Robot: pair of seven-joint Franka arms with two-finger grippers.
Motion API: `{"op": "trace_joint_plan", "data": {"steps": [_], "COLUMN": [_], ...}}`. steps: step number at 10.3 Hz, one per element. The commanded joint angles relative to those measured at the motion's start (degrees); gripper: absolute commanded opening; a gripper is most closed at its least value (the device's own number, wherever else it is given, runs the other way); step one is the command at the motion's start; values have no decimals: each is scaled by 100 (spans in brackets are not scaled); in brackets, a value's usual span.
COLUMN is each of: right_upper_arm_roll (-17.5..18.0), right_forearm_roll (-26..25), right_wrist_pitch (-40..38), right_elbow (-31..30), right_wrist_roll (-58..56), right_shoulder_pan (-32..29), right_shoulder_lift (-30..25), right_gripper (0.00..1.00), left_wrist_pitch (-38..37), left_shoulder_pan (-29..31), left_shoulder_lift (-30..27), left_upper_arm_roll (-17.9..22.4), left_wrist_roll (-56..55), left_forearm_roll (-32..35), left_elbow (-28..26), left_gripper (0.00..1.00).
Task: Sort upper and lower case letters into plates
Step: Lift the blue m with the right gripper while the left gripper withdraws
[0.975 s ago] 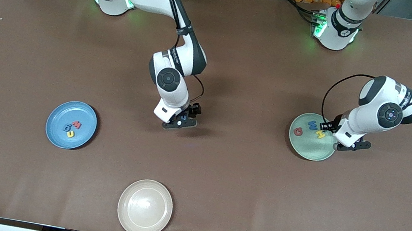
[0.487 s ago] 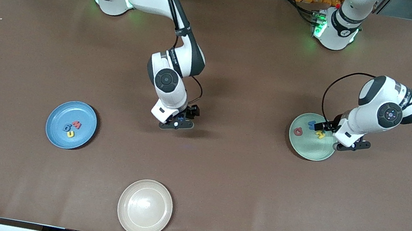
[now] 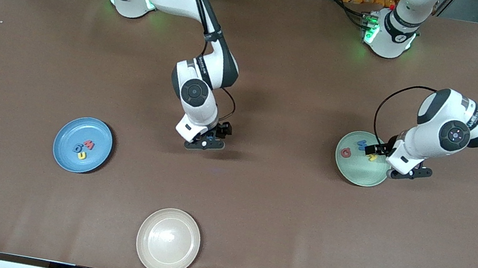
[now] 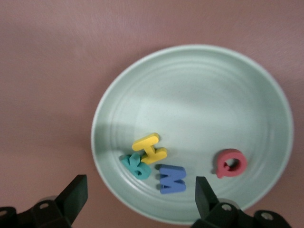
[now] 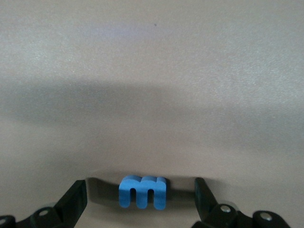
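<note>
The mint green plate lies toward the left arm's end of the table. It holds a yellow H, a teal letter, a blue M and a red letter. My left gripper hangs open over that plate's rim, holding nothing. The sky blue plate carries a red, a blue and a yellow letter. My right gripper is low over the table's middle, open, its fingers either side of a blue lowercase m that lies on the table.
A cream-beige plate sits by the table edge nearest the front camera, with nothing in it. Brown tabletop stretches between the three plates.
The left hand has drifted slightly from over the mint plate toward its rim. The right hand has shifted a little toward the right arm's end of the table.
</note>
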Motion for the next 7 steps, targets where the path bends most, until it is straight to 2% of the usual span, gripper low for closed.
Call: {"op": "trace_joint_plan", "data": {"steps": [1,4,6,7], "right_upper_arm_roll": [-102,-102,-84,-67], "right_forearm_roll": [-251,-1145,-1157,-1122], "right_wrist_pitch": [46,55,55,63], "right_elbow": [-85,-59,-41,-41], "right_wrist_roll": [215,1267,1358,1358], "right_shoulder_pan": [82,231,223,188], "right_shoulder_lift": [-32,-23,-32,-49], "right_gripper": [100,100,100,100], "left_wrist_pitch": [-1348,-2177,-2398,-2852], "left_shoulder_pan": [30,21,30,39], "left_shoulder_lift": [-140,-140,-149,-149], "left_upper_arm_roll": [-463,-851,-1140,-1368], "left_wrist_roll": [12,39,65,170], "left_forearm_roll": [96,35,34,26], "left_elbow": [1013,2095,2685,2992], "left_gripper": [100,100,100,100]}}
